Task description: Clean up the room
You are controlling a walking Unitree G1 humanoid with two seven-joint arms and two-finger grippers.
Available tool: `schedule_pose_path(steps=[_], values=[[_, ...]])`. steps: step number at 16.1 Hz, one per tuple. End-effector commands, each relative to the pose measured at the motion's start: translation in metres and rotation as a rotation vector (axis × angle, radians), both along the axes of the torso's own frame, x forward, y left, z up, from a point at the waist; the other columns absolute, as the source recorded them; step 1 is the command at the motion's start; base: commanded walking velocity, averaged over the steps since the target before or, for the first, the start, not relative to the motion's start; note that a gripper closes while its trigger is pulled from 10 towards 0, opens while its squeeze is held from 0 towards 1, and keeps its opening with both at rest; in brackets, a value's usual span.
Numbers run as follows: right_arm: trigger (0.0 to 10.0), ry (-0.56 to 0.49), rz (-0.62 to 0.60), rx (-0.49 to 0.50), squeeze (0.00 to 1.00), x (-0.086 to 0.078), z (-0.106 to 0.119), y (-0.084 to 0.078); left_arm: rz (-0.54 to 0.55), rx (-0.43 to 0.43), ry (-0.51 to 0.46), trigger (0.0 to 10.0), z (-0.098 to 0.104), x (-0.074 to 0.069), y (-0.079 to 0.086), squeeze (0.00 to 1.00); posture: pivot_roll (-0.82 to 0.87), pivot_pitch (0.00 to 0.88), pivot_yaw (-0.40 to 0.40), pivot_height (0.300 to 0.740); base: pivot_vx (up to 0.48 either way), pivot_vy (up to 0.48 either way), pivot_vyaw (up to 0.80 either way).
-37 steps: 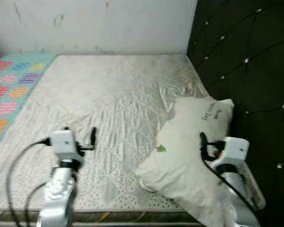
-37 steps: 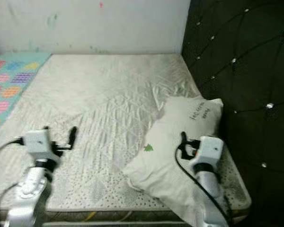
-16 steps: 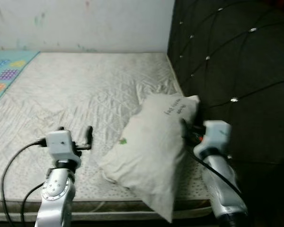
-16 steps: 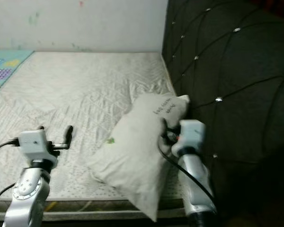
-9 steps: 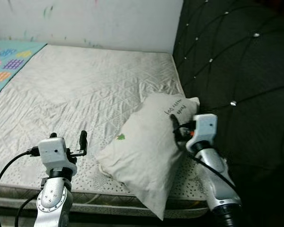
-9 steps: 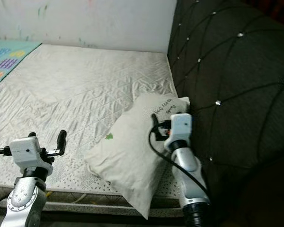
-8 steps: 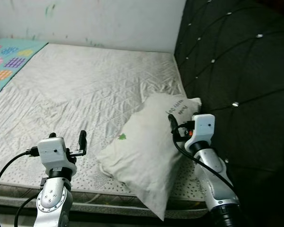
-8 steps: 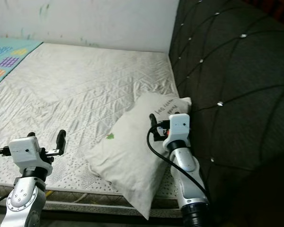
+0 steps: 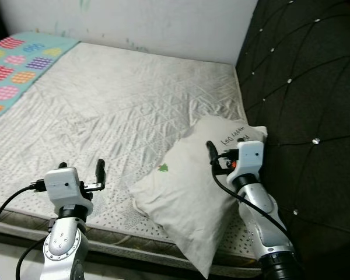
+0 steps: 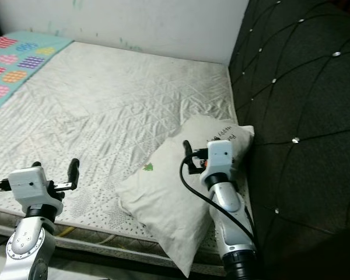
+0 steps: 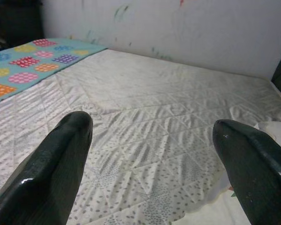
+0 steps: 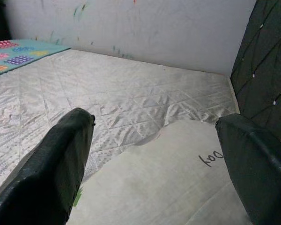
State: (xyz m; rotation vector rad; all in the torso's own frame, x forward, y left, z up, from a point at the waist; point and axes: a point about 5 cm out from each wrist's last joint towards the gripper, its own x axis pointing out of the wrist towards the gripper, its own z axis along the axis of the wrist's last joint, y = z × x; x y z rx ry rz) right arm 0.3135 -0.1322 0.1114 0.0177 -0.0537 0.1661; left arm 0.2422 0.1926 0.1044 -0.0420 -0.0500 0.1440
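- One cream rectangular fabric pillow (image 9: 198, 192) lies askew by the bed's (image 9: 116, 111) black tufted headboard (image 9: 303, 87).
- Right claw (image 12: 150, 154) hovers spread above it; left claw (image 11: 150, 154) spread, idle.
- Likely next: lower, pinch, straighten.

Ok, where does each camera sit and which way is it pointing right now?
Head eyes: look down at the mattress; both arms show, left gripper open over the near edge, right gripper above the pillow.
Left wrist: along its fingers across the mattress.
Right wrist: over the pillow toward the wall.
All share the mattress.
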Motion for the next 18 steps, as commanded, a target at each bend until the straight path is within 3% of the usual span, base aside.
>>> schedule_pose_path(steps=[1,6,7,9,13,18], values=[[10.0,0.004,-0.026,0.011,0.0,0.001,0.002,-0.008,-0.025,-0.009,0.012,10.0,-0.001,-0.001,-0.007,0.0,0.03,0.064,-0.069,0.74,0.0,0.0,0.0],[10.0,0.046,-0.13,-0.115,0.0,-0.002,-0.007,-0.021,-0.082,-0.025,0.035,10.0,-0.003,-0.002,-0.013,0.0,0.02,0.093,-0.061,0.74,0.0,0.0,0.0],[10.0,0.005,-0.039,-0.117,0.0,-0.006,-0.005,-0.018,-0.083,-0.027,0.035,10.0,-0.001,-0.002,-0.013,0.0,0.02,0.109,-0.062,0.74,0.0,0.0,0.0],[10.0,0.063,-0.102,-0.073,0.0,-0.008,-0.011,-0.022,-0.084,-0.029,0.037,10.0,-0.001,-0.002,-0.013,0.0,0.03,0.122,-0.063,0.74,0.0,0.0,0.0],[10.0,0.048,-0.051,-0.007,0.0,-0.009,-0.007,-0.016,-0.086,-0.036,0.042,10.0,0.0,-0.003,-0.013,0.0,0.03,0.132,-0.065,0.74,0.0,0.0,0.0],[10.0,0.073,-0.063,0.009,0.0,-0.011,-0.01,-0.019,-0.088,-0.046,0.051,10.0,-0.001,-0.002,-0.014,0.0,0.02,0.128,-0.068,0.727,0.0,0.0,0.0]])
